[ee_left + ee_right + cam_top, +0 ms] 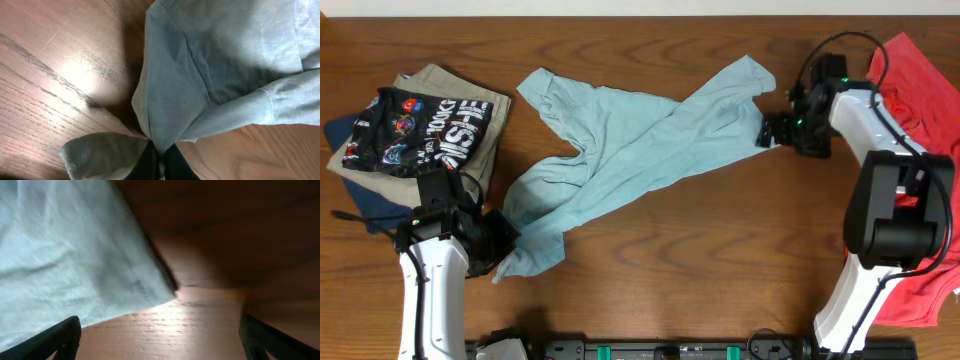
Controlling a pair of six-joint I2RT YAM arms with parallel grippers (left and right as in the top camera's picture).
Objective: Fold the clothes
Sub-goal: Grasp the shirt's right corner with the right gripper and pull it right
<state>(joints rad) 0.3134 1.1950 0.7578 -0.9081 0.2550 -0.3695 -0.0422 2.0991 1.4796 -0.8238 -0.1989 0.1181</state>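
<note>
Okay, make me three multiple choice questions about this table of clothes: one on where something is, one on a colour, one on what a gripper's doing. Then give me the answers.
1. Where does the black garment with white lettering lie?
A. On the khaki-beige garment at the brown wooden table's left end
B. Under the robot's base
C. At the table's middle

2. What colour is the crumpled garment at the table's right edge?
A. Green
B. Red
C. Yellow

3. How is the left gripper?
A. Open above bare wood
B. Shut on the pale sky-blue cotton T-shirt
C. Shut on nothing

Answers: A, it tops the stack at the left end; B, the cloth there is plainly red; B, the left wrist view shows its jaws pinching a blue fold.
</note>
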